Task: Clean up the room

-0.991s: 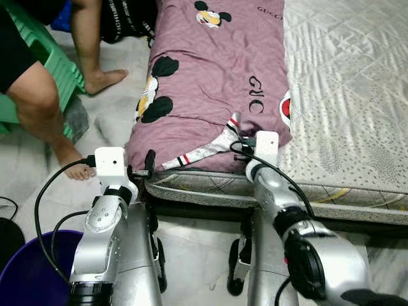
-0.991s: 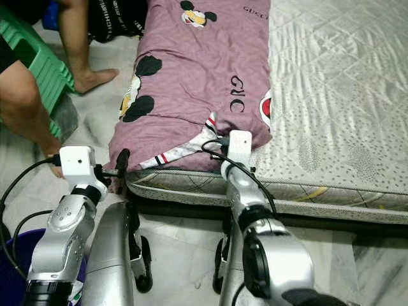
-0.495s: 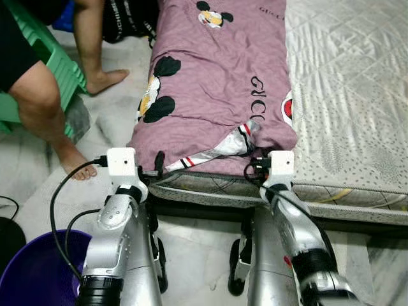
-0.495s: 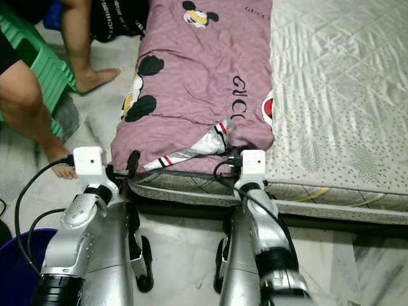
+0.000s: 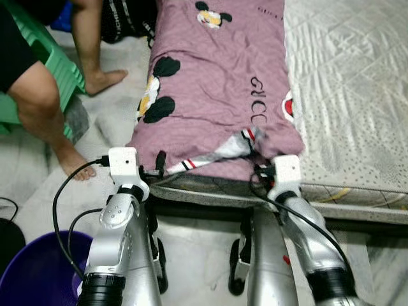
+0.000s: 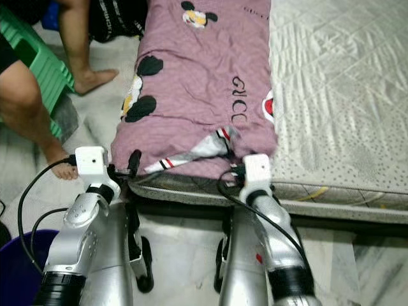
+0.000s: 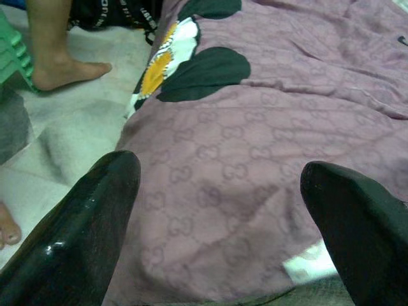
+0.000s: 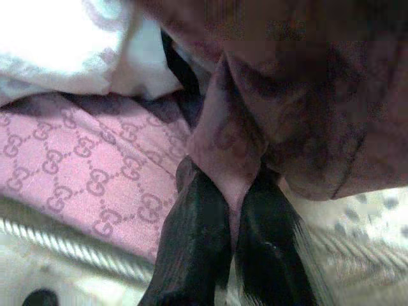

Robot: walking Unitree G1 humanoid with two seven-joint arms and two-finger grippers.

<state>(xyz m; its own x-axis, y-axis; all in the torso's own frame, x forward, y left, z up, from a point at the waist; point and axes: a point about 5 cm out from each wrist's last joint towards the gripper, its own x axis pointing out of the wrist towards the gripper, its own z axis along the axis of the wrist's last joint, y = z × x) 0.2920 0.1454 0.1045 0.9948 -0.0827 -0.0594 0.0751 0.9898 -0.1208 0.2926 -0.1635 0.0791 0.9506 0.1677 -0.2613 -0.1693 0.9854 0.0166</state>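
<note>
The right gripper (image 8: 233,210) is pinching a fold of the pink blanket (image 5: 217,95), fingers nearly closed. The left gripper (image 7: 220,210) is hovering wide open, holding nothing, at the near-left corner. The blanket is lying along the mattress (image 5: 350,83); being soft, light and limp, it likely needs corner grips.

The pink blanket (image 5: 217,83) runs off the top edge, so its far end can't be seen, and it hides the mattress (image 5: 347,83) beneath it along the bed's left side. At the bed's near edge the right claw (image 8: 233,213) has its tips buried in a pinched fold of blanket, blurry up close. A person's legs (image 5: 38,102) are cut off above the knee. The green stool (image 5: 44,57) is part hidden behind them. The purple tub (image 5: 35,271) slips out at the bottom corner. The left claw (image 7: 220,191) has its fingers (image 7: 89,223) cropped at the base.
</note>
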